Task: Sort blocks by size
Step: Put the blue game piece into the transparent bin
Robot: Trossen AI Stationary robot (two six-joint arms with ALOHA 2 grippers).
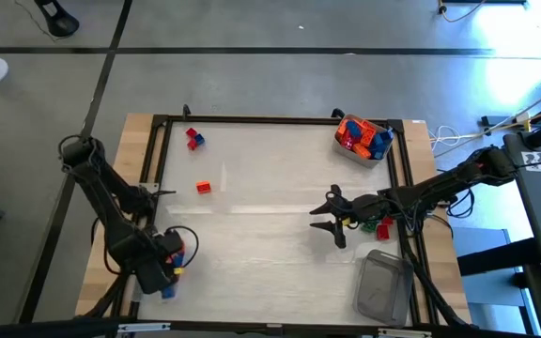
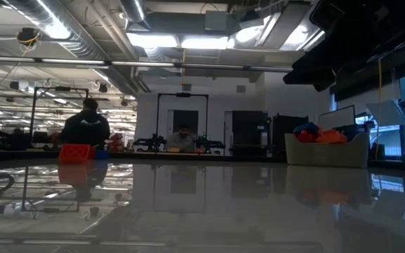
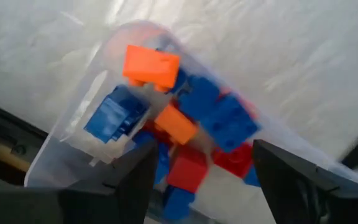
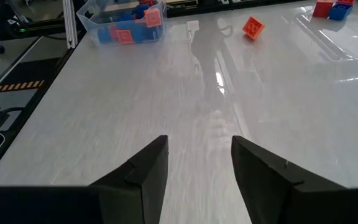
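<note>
Left fingers (image 3: 201, 180) stand wide apart, empty, directly over a clear tub (image 3: 73, 143) at the near-left desk corner; blue, orange and red blocks (image 3: 191, 124) lie heaped inside, likely 1 size group. Right gripper (image 1: 332, 218) hovers right of centre above bare desk (image 1: 270, 253), fingers part-open, holding nothing, probably poised for another pick. 1 orange block (image 1: 203, 188) and a red-blue pair (image 1: 194, 138) lie loose at far left. Far-right tub (image 1: 363, 139) holds unsorted blocks; near-right tub (image 1: 383, 286) looks empty.
</note>
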